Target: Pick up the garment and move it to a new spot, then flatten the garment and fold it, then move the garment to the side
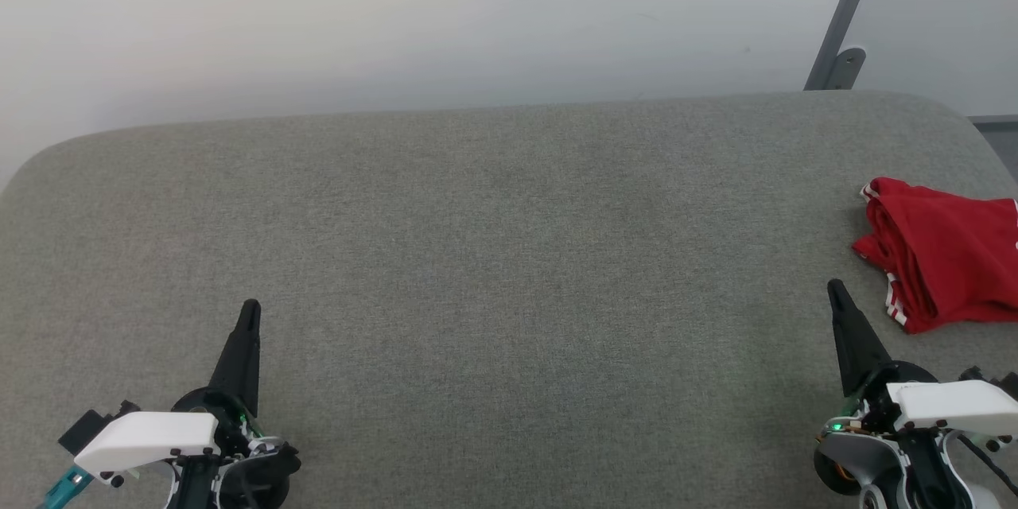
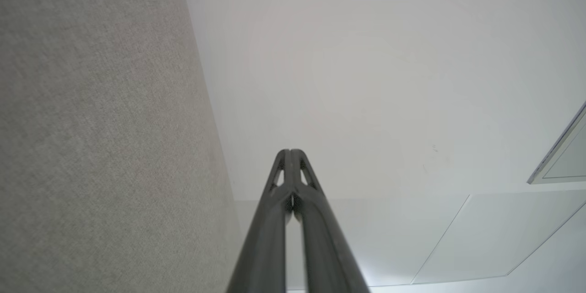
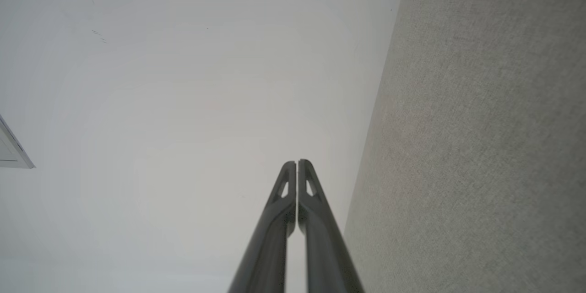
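Note:
The garment [image 1: 946, 254], red with red-and-white striped trim, lies folded in a compact bundle at the right edge of the grey fabric table [image 1: 493, 254], partly cut off by the head view's right border. My right gripper [image 1: 835, 288] is shut and holds nothing, its tip just left of and below the bundle, not touching it. Far to the left, my left gripper [image 1: 250, 307] is also shut and holds nothing, near the table's front. In the wrist views both pairs of fingers press together, left gripper [image 2: 290, 151] and right gripper [image 3: 296, 161], pointing at the white wall.
A white wall [image 1: 398, 16] rises behind the table. A grey metal post with a bracket [image 1: 843, 24] stands at the back right. The table's rounded back corners curve away at left and right.

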Available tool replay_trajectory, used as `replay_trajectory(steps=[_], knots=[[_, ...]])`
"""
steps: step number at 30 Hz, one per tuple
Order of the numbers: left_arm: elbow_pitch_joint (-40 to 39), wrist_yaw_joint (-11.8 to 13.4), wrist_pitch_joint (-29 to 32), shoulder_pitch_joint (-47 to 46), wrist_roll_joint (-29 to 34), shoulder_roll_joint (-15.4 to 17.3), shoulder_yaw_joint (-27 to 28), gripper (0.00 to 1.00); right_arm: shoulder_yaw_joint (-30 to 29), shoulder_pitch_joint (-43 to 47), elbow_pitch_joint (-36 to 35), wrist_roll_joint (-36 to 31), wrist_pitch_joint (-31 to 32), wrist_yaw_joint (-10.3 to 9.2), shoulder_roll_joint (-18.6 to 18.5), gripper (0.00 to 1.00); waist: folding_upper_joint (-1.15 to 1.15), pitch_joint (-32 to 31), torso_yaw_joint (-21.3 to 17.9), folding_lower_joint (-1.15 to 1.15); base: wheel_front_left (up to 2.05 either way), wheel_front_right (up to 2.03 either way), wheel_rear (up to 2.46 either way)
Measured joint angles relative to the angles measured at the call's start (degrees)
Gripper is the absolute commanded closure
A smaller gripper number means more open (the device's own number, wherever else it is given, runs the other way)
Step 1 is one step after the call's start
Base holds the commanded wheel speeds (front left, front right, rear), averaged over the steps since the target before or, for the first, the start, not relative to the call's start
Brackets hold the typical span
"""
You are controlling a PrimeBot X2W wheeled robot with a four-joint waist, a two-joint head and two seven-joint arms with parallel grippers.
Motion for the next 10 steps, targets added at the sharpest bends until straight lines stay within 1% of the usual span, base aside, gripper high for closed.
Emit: replay_trajectory(steps=[10], knots=[[0.00,0.00,0.12,0.00,0.01,-0.03,0.03,1.00,-0.02,0.00,0.00,0.00,0.00,0.00,0.00,1.00,0.00,0.00,0.00,0.00,0.00,0.00,0.00]])
